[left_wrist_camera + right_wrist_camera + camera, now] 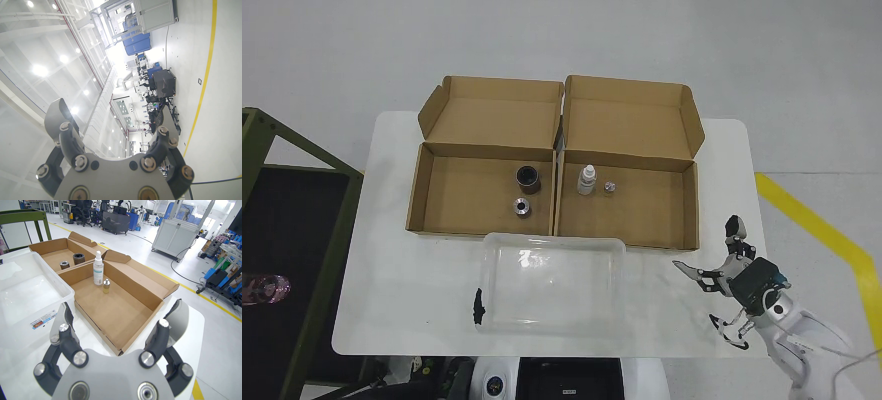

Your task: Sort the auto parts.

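Both pincers were released and empty, the right pincer (pixel 697 293) beside the clear bin (pixel 552 238), the left pincer (pixel 111 106) aimed out across the room. Beyond the bin, the sleeve (pixel 528 179) and ring (pixel 521 207) stood in one cardboard box (pixel 457 195), the spray bottle (pixel 586 180) and threaded stud (pixel 610 186) in the neighbouring box (pixel 652 205). A low reach across could snag a box wall or topple the tall bottle onto the stud.

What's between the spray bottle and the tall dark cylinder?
Only the adjoining walls of the two cardboard boxes, plus bare box floor; top view shows it.
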